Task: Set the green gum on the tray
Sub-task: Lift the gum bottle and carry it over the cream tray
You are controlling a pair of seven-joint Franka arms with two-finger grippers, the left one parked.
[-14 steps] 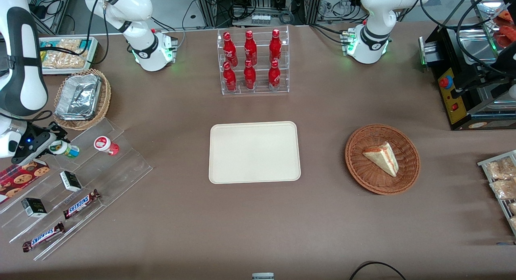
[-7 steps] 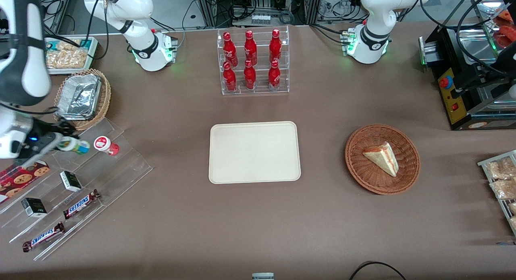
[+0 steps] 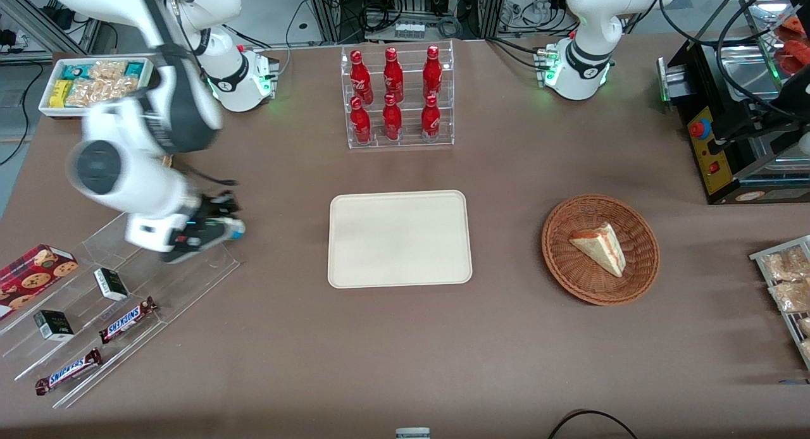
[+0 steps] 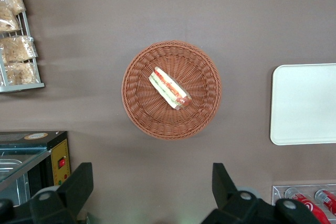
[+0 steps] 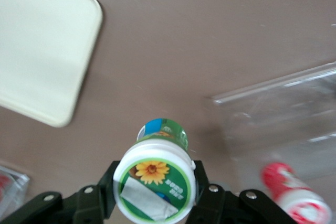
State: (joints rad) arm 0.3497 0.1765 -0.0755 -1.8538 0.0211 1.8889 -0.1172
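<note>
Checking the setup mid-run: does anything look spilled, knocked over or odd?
Nothing spilled. The tool holds the green gum above the table, short of the empty tray; a red-lidded bottle lies on the clear rack.

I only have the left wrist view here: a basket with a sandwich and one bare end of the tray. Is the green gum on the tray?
Observer: No. The green gum is clamped in the right arm's tool, which is shut on it just under its white lid.
Operator: Where is the tool relative to the tray?
Observer: It hangs beside the tray, toward the working arm's end of the table, not over it.
Operator: Any chance it picked the red one?
Observer: No. The red-lidded bottle lies apart from the tool, at the clear display stand.
</note>
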